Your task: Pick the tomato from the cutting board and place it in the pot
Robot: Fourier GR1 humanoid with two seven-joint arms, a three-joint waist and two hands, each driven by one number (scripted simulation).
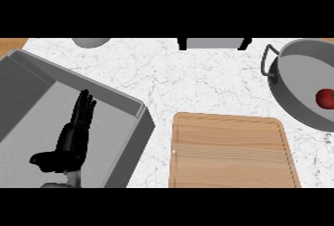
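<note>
Head view's right edge crops pot (pixel 301 70), tomato (pixel 325 98).

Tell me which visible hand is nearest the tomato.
Left: the left hand, the only one showing, is open over the grey bin, far left of the tomato in the pot. The right hand is out of view.

Light: bright, even, diffuse, from above. Counter (pixel 195 75): near-white, flatly lit. Cutting board (pixel 228 150): uniform warm tone. Bin (pixel 135 150): floor mid-grey, outer right wall darkest. Pot (pixel 290 95): inner wall shades from light to darker grey. Shadows: soft-edged, faint.
</note>
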